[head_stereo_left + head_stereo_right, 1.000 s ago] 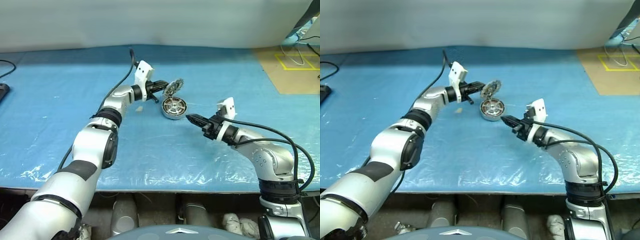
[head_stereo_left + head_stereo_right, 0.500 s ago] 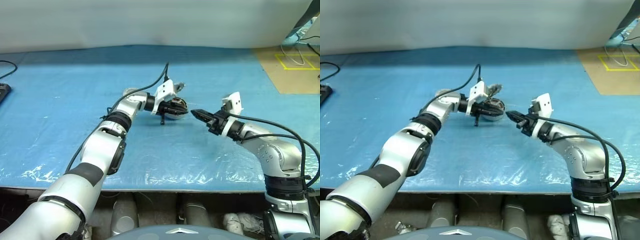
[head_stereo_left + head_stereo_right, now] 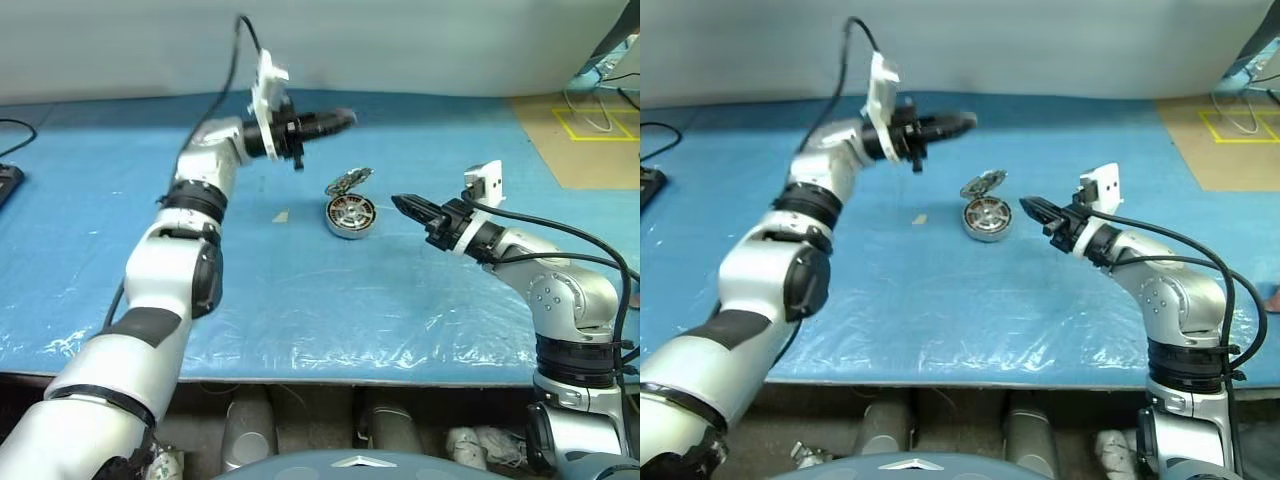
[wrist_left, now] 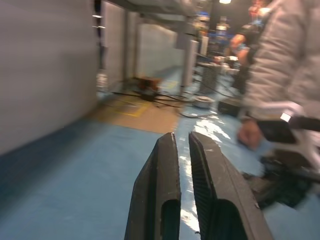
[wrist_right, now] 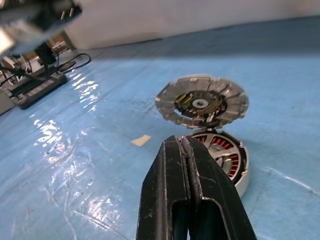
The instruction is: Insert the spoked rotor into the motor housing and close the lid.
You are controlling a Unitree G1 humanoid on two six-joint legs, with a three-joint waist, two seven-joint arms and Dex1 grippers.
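The motor housing [image 3: 351, 217] sits mid-table on the blue sheet, and copper windings show inside it [image 5: 235, 165]. The lid [image 3: 349, 182], a ribbed grey disc with a dark centre [image 5: 200, 102], leans tilted on the housing's far rim. The spoked rotor shows inside the housing. My left gripper [image 3: 343, 118] hangs high above the table, up and left of the housing. Its fingers [image 4: 165, 165] are nearly together with nothing between them. My right gripper [image 3: 397, 202] is shut and empty. It points at the housing from just right of it [image 5: 181, 141].
A small tan scrap [image 3: 281, 216] lies on the sheet left of the housing. A black device [image 3: 5, 180] sits at the table's left edge. A tan board with yellow tape [image 3: 585, 140] lies at the far right. A person [image 4: 285, 60] stands at the table's right side.
My left gripper dipped to the housing, then swung up and to the left, away from it. The lid stays leaning on the housing. The right gripper rose slightly.
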